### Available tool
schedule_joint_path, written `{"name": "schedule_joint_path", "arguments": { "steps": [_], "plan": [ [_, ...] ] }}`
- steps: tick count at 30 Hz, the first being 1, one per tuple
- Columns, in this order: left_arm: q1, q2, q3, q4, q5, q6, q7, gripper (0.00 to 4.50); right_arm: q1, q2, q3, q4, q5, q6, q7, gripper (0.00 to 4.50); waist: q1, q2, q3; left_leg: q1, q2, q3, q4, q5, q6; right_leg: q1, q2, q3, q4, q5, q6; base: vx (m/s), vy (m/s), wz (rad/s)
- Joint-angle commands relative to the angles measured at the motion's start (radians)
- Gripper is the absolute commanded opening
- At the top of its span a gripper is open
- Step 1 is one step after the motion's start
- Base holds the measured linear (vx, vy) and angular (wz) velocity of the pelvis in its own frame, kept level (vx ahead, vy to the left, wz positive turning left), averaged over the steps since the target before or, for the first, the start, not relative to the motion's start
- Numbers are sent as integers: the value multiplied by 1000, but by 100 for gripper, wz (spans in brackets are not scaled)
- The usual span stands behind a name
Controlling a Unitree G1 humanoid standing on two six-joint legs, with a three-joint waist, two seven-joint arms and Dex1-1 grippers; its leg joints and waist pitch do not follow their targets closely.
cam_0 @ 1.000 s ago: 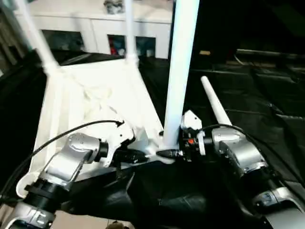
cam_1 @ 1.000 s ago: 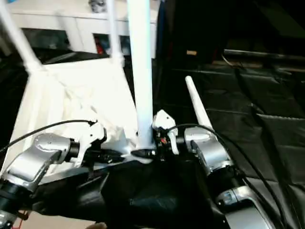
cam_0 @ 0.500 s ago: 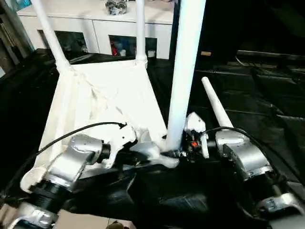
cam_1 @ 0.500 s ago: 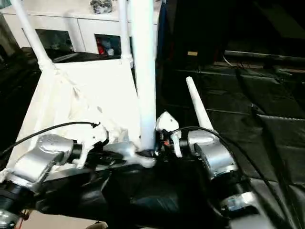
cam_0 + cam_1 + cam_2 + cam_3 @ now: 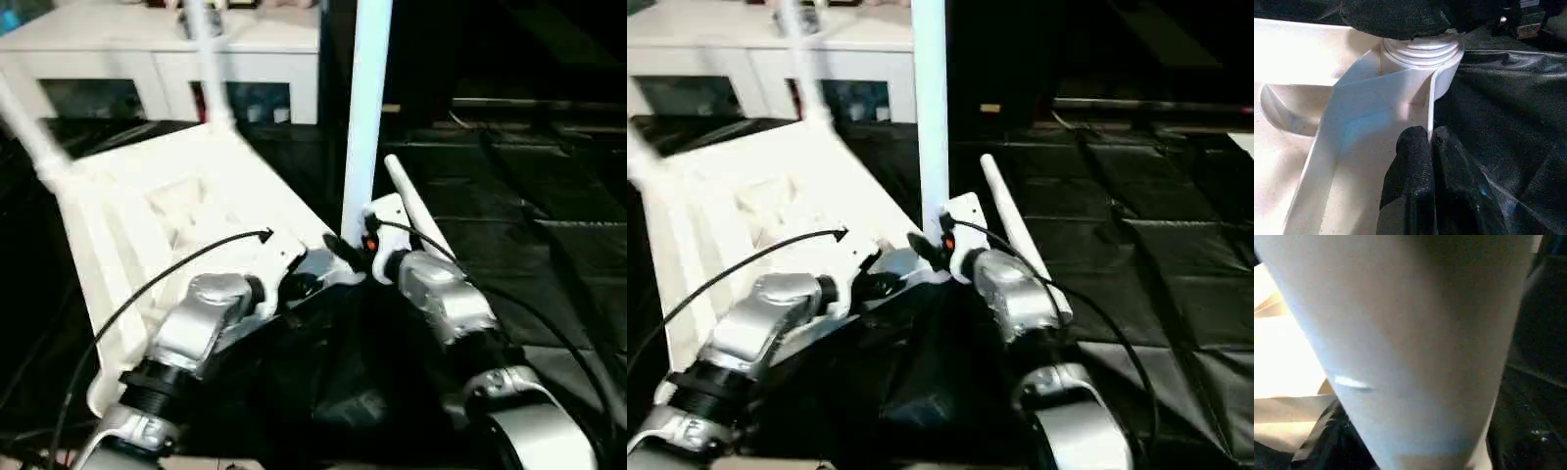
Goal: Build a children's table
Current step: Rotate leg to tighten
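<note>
The upturned white tabletop (image 5: 167, 215) lies ribbed side up on black sheeting (image 5: 549, 206), two legs (image 5: 209, 69) standing at its far corners and a white cabinet (image 5: 147, 69) behind. No writing is legible. The left gripper (image 5: 1427, 142) is pinched shut on the tabletop's rim by the near corner socket (image 5: 1422, 54). The right gripper (image 5: 345, 253) grips the upright leg (image 5: 366, 117) at its base. A loose leg (image 5: 416, 211) lies just beside it.

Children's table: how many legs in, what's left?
Done: two white tapered tube legs stand in the far sockets of the upturned white ribbed plastic tabletop. In hand: the third leg stands upright at the near corner socket, right hand at its base, left hand shut on the tabletop's rim. Left: the fourth leg, lying on the black sheet.
</note>
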Motion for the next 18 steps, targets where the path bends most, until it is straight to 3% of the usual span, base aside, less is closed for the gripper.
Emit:
{"name": "schedule_joint_path", "arguments": {
  "steps": [1,3,4,6,10,15,18],
  "plan": [
    [-43,-39,-24,-40,-20,-25,-4,0,11,80,76,51,1,54,58,329,6,-7,-66,-3,17,-6,-63,-149,52,56,-66,51,-82,-245,-178,0,0,0],
    [-35,-26,-34,-54,-25,-30,-31,0,0,76,69,58,6,44,84,335,4,-5,-65,-4,18,-7,-65,-156,56,57,-66,50,-81,-243,-185,0,0,0],
    [-29,-16,-38,-63,-27,-35,-48,0,-3,69,70,57,5,34,103,347,2,-11,-63,-5,18,-6,-65,-165,55,58,-65,49,-84,-257,-181,0,0,0],
    [-20,3,-43,-77,-30,-44,-77,0,-3,48,78,43,4,19,144,373,2,-7,-63,-1,19,-7,-66,-178,53,55,-67,50,-85,-276,-179,0,0,0],
    [-8,43,-52,-93,-39,-57,-135,0,5,-4,98,1,-1,1,231,398,1,-3,-65,0,22,-6,-65,-169,61,55,-64,51,-79,-221,-200,0,0,0],
    [6,118,-64,-108,-63,-100,-254,0,53,-130,180,-116,-22,-8,444,444,13,-2,-68,2,24,-5,-63,-143,80,57,-63,53,-70,-144,-221,0,0,0],
    [21,169,-70,-131,-92,-111,-353,0,88,-210,222,-194,-27,-12,582,444,24,-1,-67,5,26,-2,-63,-150,83,54,-63,54,-71,-146,-227,0,0,0]
  ]
}}
